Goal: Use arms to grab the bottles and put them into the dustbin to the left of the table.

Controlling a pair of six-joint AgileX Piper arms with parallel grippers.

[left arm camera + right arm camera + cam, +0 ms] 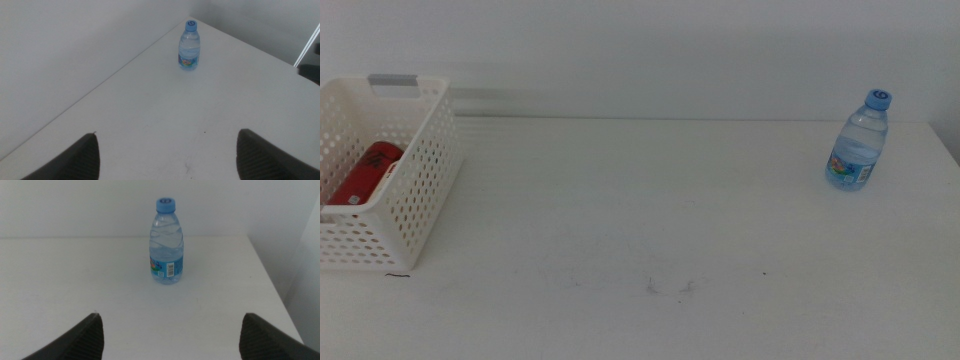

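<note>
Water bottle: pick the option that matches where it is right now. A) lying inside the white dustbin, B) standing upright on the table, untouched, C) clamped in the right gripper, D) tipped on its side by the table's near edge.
B: the water bottle stands upright on the table, cap up, well ahead of the open right gripper and nowhere near the dustbin.

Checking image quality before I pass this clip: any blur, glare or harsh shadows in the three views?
Middle view: even flat light, faint streaking beside the dustbin handle. Left wrist view: water bottle sharp, left gripper soft-edged, open. Right wrist view: label readable, right gripper blurred, open; shadows weak.
</note>
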